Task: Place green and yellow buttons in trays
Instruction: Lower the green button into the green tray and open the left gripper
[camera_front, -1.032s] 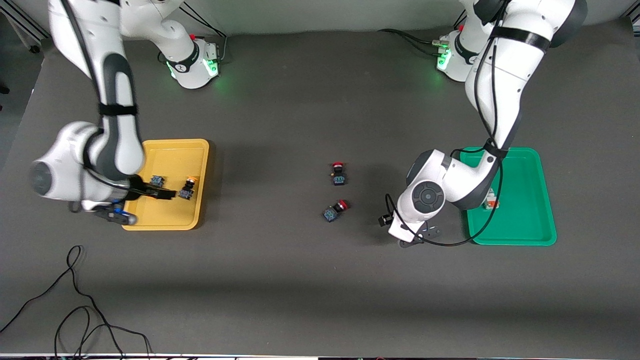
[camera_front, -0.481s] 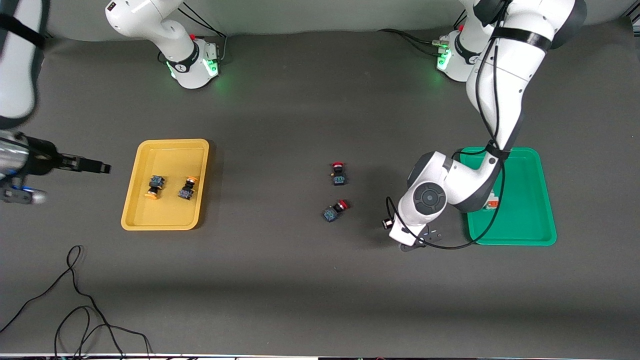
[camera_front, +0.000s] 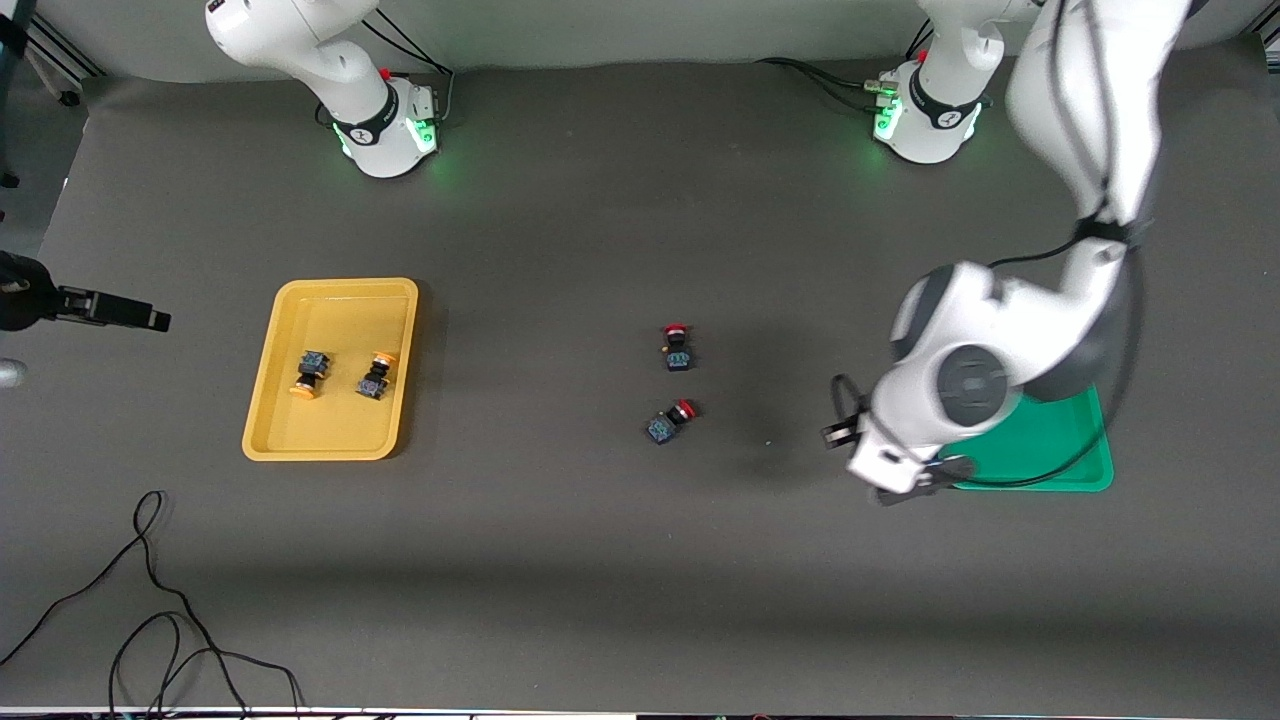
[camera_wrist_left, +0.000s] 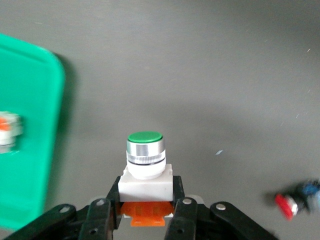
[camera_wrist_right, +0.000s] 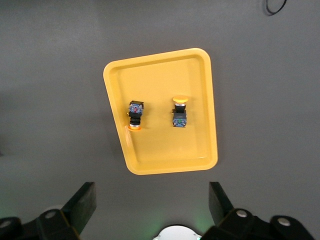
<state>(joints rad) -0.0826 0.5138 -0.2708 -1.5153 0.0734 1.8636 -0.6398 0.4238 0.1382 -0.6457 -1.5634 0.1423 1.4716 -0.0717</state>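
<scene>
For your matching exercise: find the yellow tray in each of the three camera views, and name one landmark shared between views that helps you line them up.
Front view: yellow tray toward the right arm's end of the table, two yellow-capped buttons inside.
Left wrist view: not in it; only the green tray shows.
Right wrist view: yellow tray mid-picture, seen from above the open right gripper.
Shared landmark: the pair of buttons lying side by side in the tray.
</scene>
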